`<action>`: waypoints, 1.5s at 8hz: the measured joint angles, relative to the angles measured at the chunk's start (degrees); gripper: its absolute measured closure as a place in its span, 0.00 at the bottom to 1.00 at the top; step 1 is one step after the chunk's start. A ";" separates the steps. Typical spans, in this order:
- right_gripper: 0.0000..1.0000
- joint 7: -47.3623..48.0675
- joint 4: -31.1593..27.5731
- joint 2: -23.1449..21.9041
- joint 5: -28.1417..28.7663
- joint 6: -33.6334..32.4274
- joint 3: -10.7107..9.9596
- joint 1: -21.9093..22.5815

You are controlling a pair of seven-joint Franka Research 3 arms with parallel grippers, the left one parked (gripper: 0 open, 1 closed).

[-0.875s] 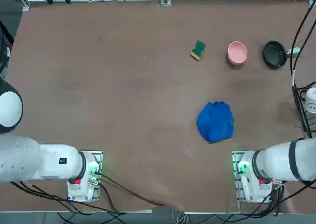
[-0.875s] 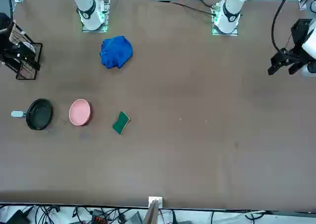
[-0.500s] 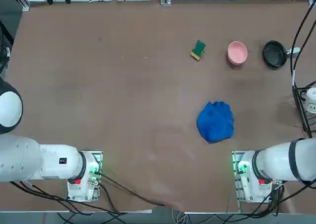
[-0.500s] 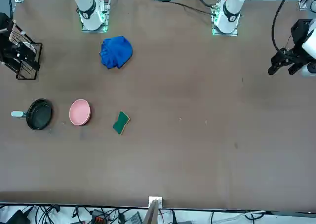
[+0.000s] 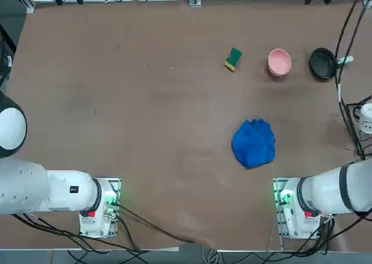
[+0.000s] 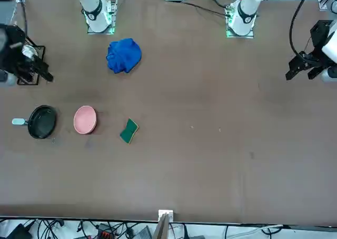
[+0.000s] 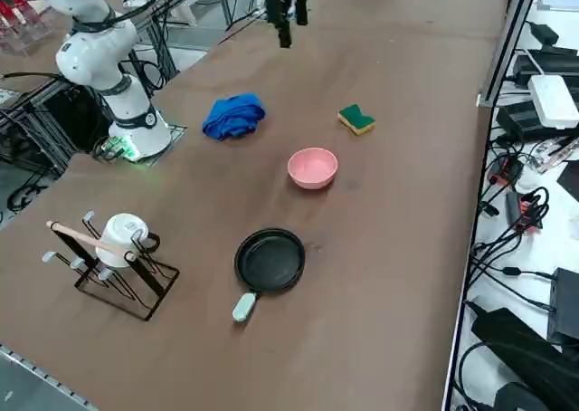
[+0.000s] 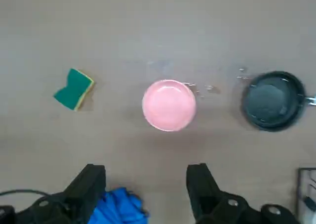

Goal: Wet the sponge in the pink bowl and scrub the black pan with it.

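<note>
Counter (image 5: 145, 130): brown, wide, mostly bare.
Far row: sponge (image 5: 233, 58), pink bowl (image 5: 279, 62), black pan (image 5: 323, 63), side by side, apart.
Blue cloth (image 5: 254, 143): crumpled, nearer the right arm's base.
Mug rack (image 7: 113, 257): at the counter's right edge.
Room: cables and power strips past the edges.
Pincer (image 8: 145, 187): fingers spread wide, holding nothing, raised above the counter, over the cloth's edge.
</note>
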 joint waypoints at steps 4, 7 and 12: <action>0.00 17.52 0.03 11.75 2.96 12.44 0.38 11.85; 0.00 28.06 -0.06 20.58 4.95 21.54 0.39 20.38; 0.00 33.69 0.06 29.83 4.94 26.80 -1.20 21.88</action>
